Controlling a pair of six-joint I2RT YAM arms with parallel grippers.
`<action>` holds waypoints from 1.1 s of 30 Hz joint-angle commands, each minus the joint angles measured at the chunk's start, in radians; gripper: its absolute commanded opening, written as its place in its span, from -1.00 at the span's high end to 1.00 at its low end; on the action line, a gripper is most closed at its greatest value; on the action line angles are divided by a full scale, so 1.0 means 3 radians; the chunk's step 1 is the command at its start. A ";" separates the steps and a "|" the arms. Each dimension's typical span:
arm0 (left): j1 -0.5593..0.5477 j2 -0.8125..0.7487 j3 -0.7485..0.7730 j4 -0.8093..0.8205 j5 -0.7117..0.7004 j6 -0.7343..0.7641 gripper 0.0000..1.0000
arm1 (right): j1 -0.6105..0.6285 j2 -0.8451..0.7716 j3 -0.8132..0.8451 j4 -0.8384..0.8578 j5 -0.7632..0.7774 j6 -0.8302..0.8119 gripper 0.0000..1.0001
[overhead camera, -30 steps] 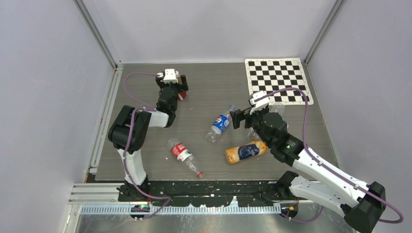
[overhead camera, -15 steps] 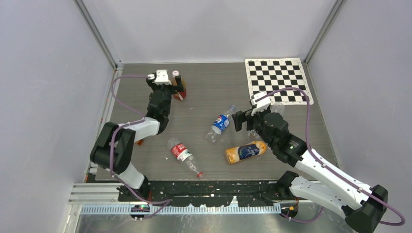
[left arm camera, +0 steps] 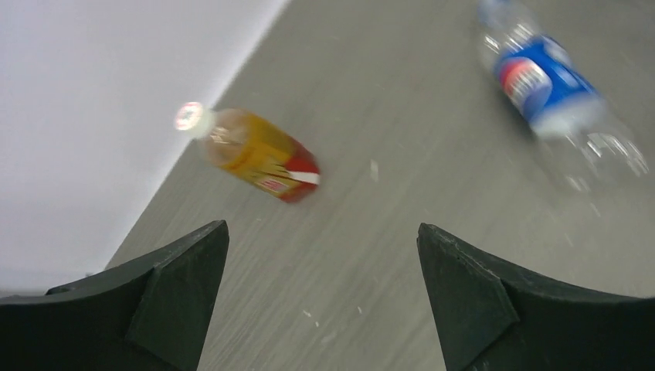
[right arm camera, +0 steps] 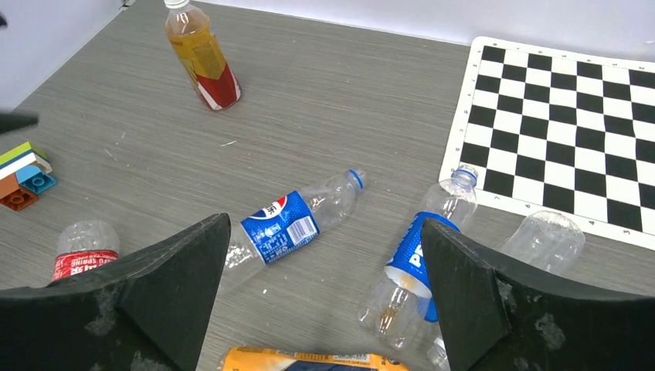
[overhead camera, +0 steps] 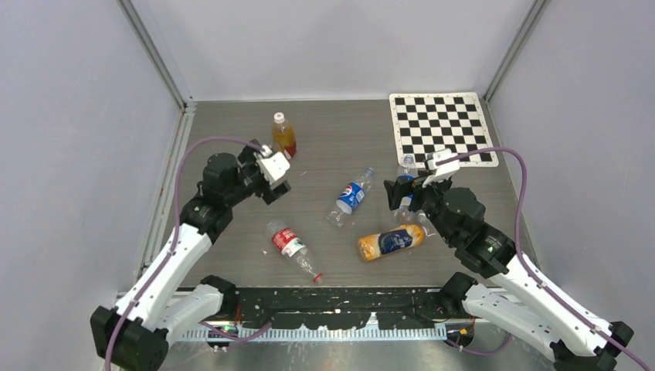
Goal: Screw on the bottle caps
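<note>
Top view:
- Left gripper [overhead camera: 276, 178]: jaws spread wide, holding nothing, near an upright tea bottle [overhead camera: 284, 139].
- White cap [overhead camera: 278, 117]: on the tea bottle.
- Right gripper [overhead camera: 398, 193]: wide open and empty, just right of a lying blue-label bottle [overhead camera: 350, 196].
- Red cap [overhead camera: 317, 277]: on a red-label bottle [overhead camera: 290, 245] lying near the front.
- Orange bottle [overhead camera: 390, 242]: lying on its side.

Left wrist view:
- Both fingers apart over bare table, tea bottle ahead, blurred.

Right wrist view:
- A second blue-label bottle [right arm camera: 429, 251] and a clear bottle [right arm camera: 544, 239] beside the checkerboard [right arm camera: 571, 131].
- Toy blocks [right arm camera: 23, 176] far left.
</note>
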 commanded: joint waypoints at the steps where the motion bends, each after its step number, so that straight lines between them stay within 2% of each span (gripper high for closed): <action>1: -0.0042 -0.0362 0.0179 -0.1733 0.0920 0.1174 -0.87 | -0.0001 -0.0101 0.0128 -0.0042 0.0066 0.0123 -0.99; 5: -0.0052 -0.0635 0.0157 -0.2393 0.1053 0.1741 -0.87 | -0.0001 -0.0202 0.0098 -0.0050 0.0033 0.0192 -0.99; 10: -0.0307 -0.0889 0.0048 -0.2795 0.1069 0.1926 -0.78 | -0.0002 -0.0312 0.0039 -0.0056 0.0006 0.0248 -0.99; 15: -0.0704 -0.0913 -0.0239 -0.2743 0.1021 0.2002 -0.72 | -0.0002 -0.0387 -0.0015 -0.0062 -0.0006 0.0257 -0.99; 22: -0.1180 -0.0323 -0.0223 -0.2699 0.0768 0.2346 -0.73 | -0.0002 -0.0423 -0.0109 -0.0003 0.0000 0.0278 -0.99; 28: -0.1487 0.0153 -0.0400 -0.2343 0.0456 0.2491 -0.75 | -0.0001 -0.0447 -0.0153 0.0029 0.0002 0.0290 -0.99; 33: -0.1569 0.0283 -0.0669 -0.1891 0.0175 0.2505 -0.77 | -0.0001 -0.0548 -0.0212 0.0031 0.0033 0.0268 -0.99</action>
